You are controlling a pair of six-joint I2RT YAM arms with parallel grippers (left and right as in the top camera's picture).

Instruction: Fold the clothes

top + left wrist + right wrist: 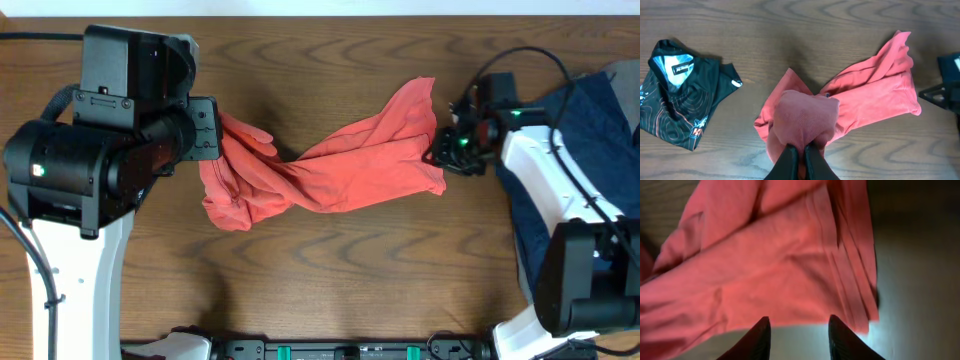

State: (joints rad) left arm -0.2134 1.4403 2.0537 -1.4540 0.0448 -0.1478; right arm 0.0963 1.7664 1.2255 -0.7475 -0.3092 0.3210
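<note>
- Overhead: the coral-red T-shirt (330, 165) is lying twisted across the table (350, 270) middle.
- The left gripper (801, 152) is pinching its bunched end, fingers closed.
- The right gripper (797, 335) is hovering at its hem, fingers apart, holding nothing.

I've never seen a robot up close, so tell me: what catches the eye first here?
A coral-red T-shirt lies twisted across the middle of the table. The left claw is shut on its bunched end, while the right claw stands open at the opposite edge. A navy garment lies far right.
</note>
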